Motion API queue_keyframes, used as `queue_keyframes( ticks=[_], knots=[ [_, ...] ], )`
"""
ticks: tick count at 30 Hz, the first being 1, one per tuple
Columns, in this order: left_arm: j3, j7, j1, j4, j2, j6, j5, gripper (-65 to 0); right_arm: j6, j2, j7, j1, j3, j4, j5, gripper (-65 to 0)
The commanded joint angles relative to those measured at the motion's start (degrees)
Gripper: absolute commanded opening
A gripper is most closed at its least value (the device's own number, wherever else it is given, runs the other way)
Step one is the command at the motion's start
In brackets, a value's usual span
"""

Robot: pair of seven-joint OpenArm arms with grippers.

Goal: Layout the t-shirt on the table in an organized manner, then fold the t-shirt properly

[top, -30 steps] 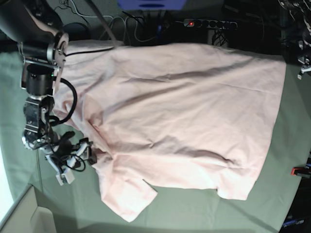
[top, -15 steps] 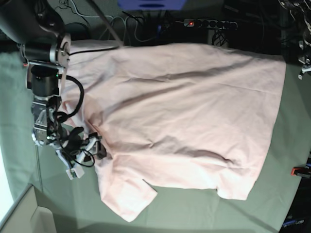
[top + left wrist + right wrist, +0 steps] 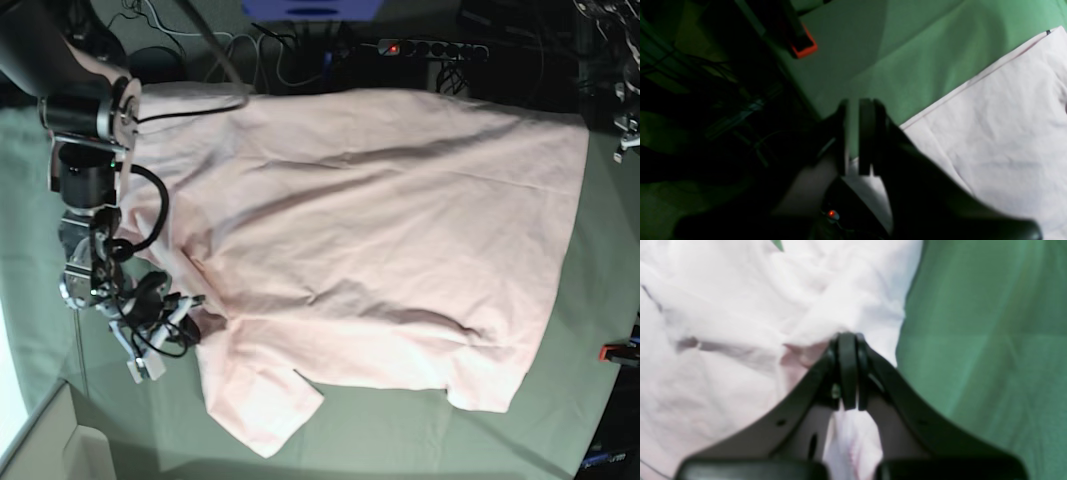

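The pale pink t-shirt [image 3: 380, 230] lies spread over the grey-green table [image 3: 400, 435], plain side up, with one sleeve pointing to the near left. My right gripper [image 3: 190, 318] is at the shirt's left edge beside that sleeve. In the right wrist view this gripper [image 3: 848, 340] is shut on a raised pinch of the t-shirt [image 3: 740, 306], with the table cloth [image 3: 990, 340] to its right. My left gripper [image 3: 853, 133] hangs over the table's edge [image 3: 907, 50] by the shirt's hem corner [image 3: 1000, 116]. Its fingers are nearly together and hold nothing.
A red clamp [image 3: 803, 50] grips the table edge near the left gripper, at the right edge. A power strip [image 3: 430, 48] and cables lie behind the table. A pale box corner [image 3: 50, 440] sits at the near left.
My right gripper moved onto the shirt's left edge and closed on the fabric, bunching it a little. The left arm stayed still.
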Motion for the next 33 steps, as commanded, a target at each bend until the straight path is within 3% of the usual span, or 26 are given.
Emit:
queue_keyframes(
  ticks=[1, 8, 17, 23, 26, 30, 33],
  knots=[
    [-0.39, -1.25, 0.11, 0.94, -0.90, -0.01, -0.16, -59.8, 0.41, 0.50, 1.30, 1.77, 0.07, 0.92, 1.04, -65.0],
    [-0.39, -1.25, 0.02, 1.03, -0.90, -0.01, -0.16, -59.8, 0.41, 1.65, 1.13, 3.62, 0.34, 0.92, 1.04, -65.0],
    [-0.39, -1.25, 0.02, 1.56, -0.90, -0.10, -0.25, -59.8, 0.41, 6.39, 1.39, 11.44, 0.07, 0.92, 1.04, -65.0],
    [-0.21, -1.25, 0.02, 1.56, -0.81, -0.10, -0.34, -59.8, -4.39, 9.21, 2.10, 17.07, 0.07, -4.79, 1.04, -64.4],
    [-0.21, -1.25, 0.02, 1.56, -0.81, -0.10, -0.34, -59.8, -4.82, 10.35, 4.64, 18.74, 0.07, -9.36, 1.04, -54.3],
    [-0.21, -1.25, 0.02, 1.56, -0.81, -0.10, -0.34, -59.8, -12.56, 10.97, 5.00, 18.82, 0.07, -11.82, 1.04, -36.9],
    [-0.21, -1.25, 0.02, 1.56, -0.81, -0.10, -0.34, -59.8, -13.44, 11.93, 4.20, 17.33, 0.42, -12.00, 1.04, -31.7]
  ],
)
